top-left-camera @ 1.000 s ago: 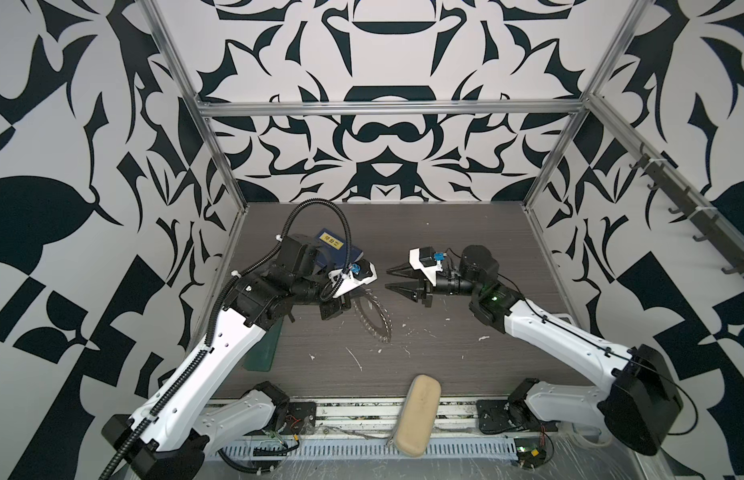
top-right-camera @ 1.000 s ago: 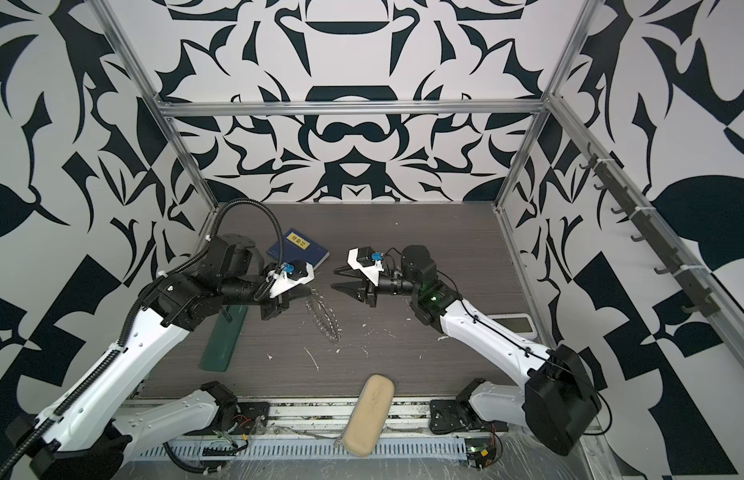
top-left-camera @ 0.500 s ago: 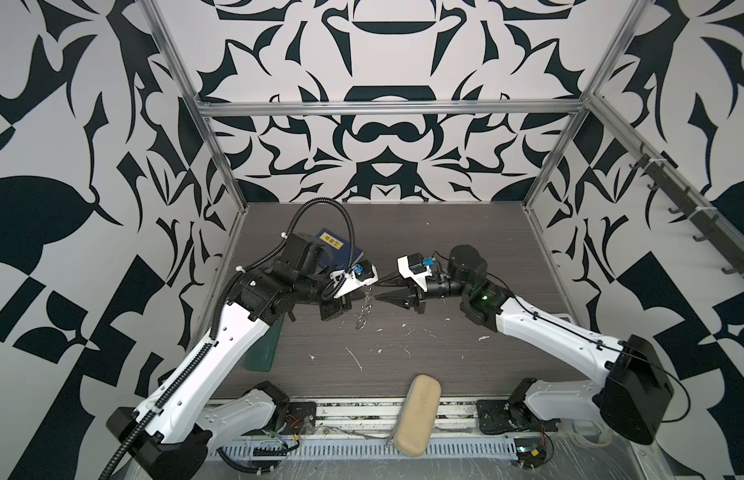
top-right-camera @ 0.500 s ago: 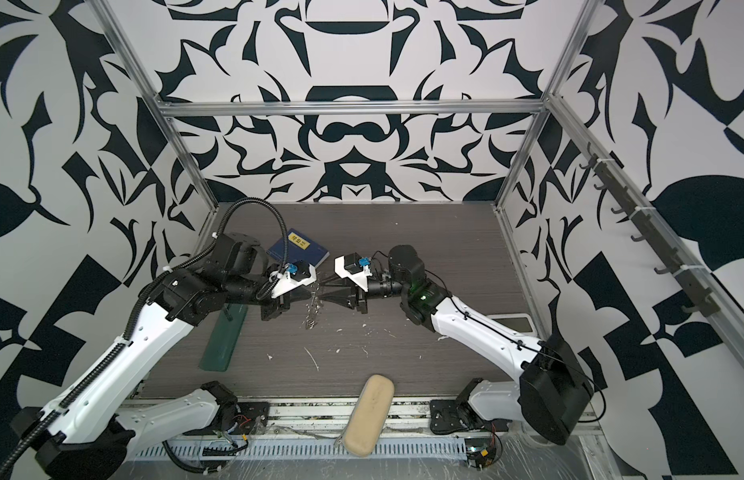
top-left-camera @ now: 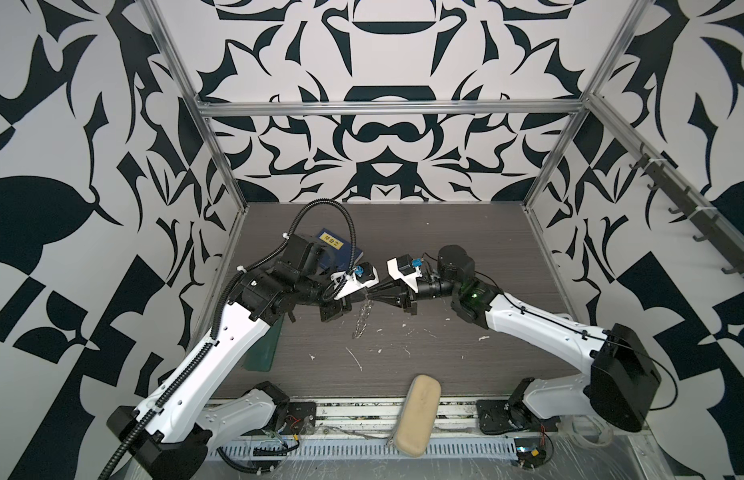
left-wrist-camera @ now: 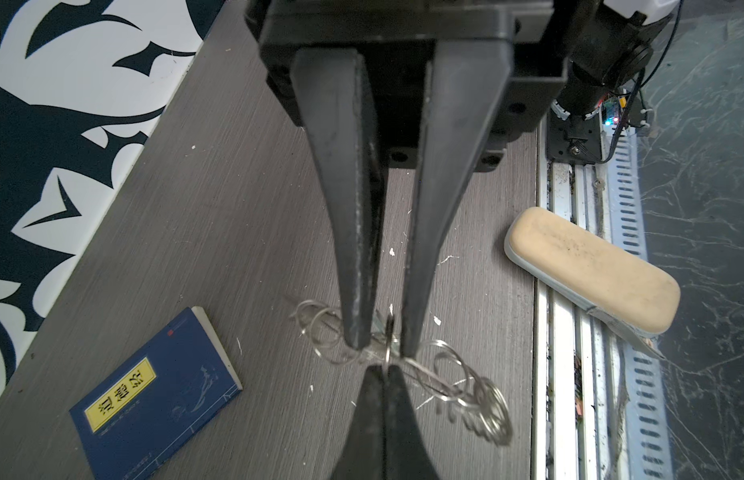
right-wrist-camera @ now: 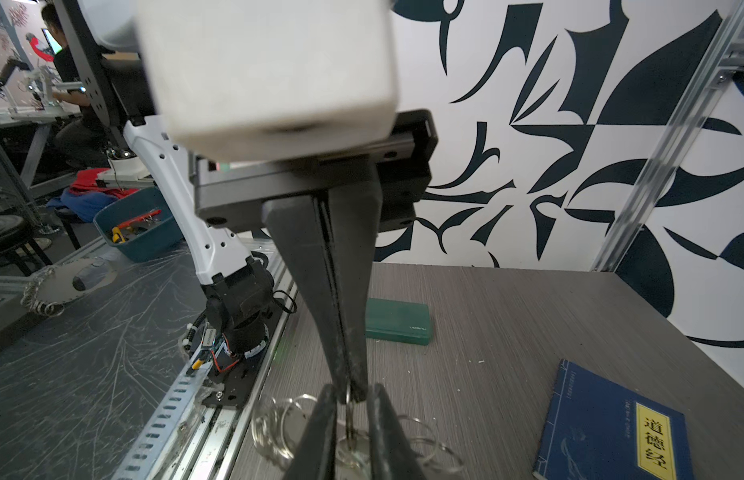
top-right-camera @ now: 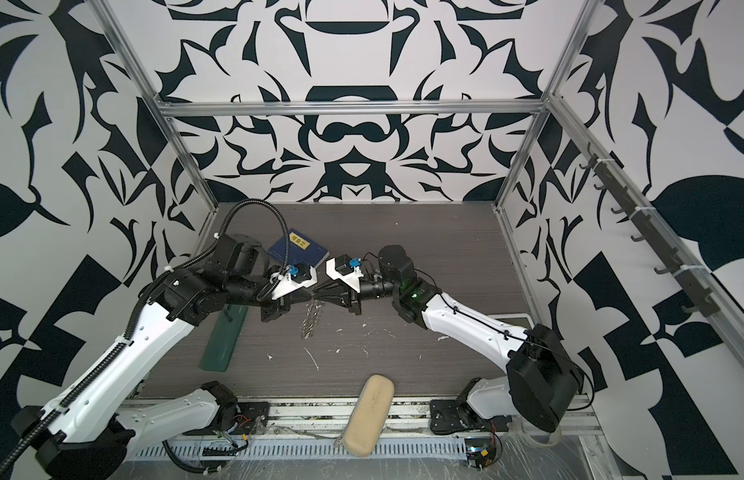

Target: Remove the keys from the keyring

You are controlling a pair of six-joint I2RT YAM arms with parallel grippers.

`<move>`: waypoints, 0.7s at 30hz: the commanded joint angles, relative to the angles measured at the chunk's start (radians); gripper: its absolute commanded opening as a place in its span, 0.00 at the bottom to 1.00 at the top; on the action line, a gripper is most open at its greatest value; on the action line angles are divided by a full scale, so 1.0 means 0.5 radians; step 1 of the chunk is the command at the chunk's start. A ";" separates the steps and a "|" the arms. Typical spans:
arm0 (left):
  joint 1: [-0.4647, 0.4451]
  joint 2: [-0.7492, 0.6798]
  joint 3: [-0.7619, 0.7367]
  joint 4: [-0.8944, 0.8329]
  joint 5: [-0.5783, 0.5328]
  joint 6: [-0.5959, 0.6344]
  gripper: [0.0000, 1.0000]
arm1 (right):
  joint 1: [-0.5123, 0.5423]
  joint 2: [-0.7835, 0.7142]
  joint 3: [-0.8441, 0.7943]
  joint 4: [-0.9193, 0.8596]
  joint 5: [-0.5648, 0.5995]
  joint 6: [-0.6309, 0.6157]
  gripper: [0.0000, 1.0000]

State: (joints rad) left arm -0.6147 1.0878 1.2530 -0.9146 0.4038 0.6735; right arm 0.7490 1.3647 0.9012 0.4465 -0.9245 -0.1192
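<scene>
**mk_bench:** What's the left gripper (right-wrist-camera: 350,395) up to? In the right wrist view its jaws look pressed flat together on one thin wire loop of the keyring (left-wrist-camera: 482,399).

**solder_joe:** Yep, it pinches that loop. The rest of the keyring dangles edge-on under it in both top views, over the middle of the table (top-left-camera: 465,249), a bit left of centre. The right gripper (left-wrist-camera: 381,348) points in from the right, tip to tip with it. Its fingers (left-wrist-camera: 349,249) stand slightly apart on either side of the same loop with a sliver of gap showing, so nothing looks gripped there yet.

**mk_bench:** And the keys?

**solder_joe:** Can't make them out, there's no green tag anywhere in that tangle. The step looks like getting a second hold so something can be worked off a loop.

**mk_bench:** So next the right one has to nip the loop, or whatever hangs on it, and hold on while the left lets go?

**solder_joe:** That's the guess. The blue book (left-wrist-camera: 154,399) lies towards the back, just left of centre, and the beige case (left-wrist-camera: 590,270) sits on the near edge, both well clear.
</scene>
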 commanded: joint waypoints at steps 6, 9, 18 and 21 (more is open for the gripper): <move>-0.007 -0.123 -0.029 0.105 0.098 -0.013 0.00 | 0.021 0.001 0.087 0.060 -0.007 -0.016 0.00; -0.005 -0.184 -0.100 0.260 0.071 -0.112 0.09 | 0.021 -0.040 0.060 0.132 -0.004 0.010 0.00; 0.135 -0.409 -0.299 0.680 0.313 -0.405 0.33 | 0.008 -0.122 -0.211 0.938 0.137 0.397 0.00; 0.167 -0.441 -0.343 0.766 0.372 -0.458 0.32 | 0.010 -0.119 -0.269 1.166 0.208 0.497 0.00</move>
State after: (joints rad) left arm -0.5442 0.8787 1.1084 -0.6052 0.5213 0.4965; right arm 0.7547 1.3403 0.7757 0.7876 -0.8665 0.0433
